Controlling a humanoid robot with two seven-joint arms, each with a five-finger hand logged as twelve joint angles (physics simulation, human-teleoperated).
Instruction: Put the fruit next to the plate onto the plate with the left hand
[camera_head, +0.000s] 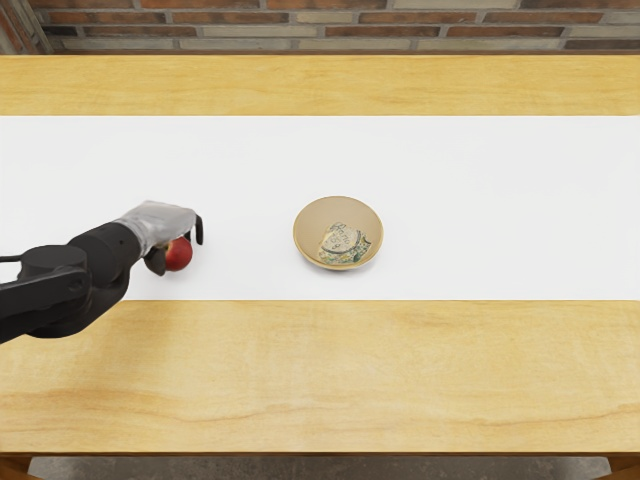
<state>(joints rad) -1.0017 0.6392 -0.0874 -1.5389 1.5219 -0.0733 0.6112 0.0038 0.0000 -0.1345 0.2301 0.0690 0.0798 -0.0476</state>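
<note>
A small red fruit (180, 254) shows against the white table runner at the left, partly covered by my left hand (172, 238). The hand's fingers stand open on either side of the fruit, not yet closed on it. Whether the fruit is lifted off the surface I cannot tell. A tan round plate (338, 232) with a patterned centre rests on the runner to the right of the fruit, well apart from the hand. The left arm comes in from the picture's left edge. No right arm shows.
The white runner (480, 200) spans the wooden table (330, 380) from side to side. A brick wall (320, 25) rises behind the table's far edge.
</note>
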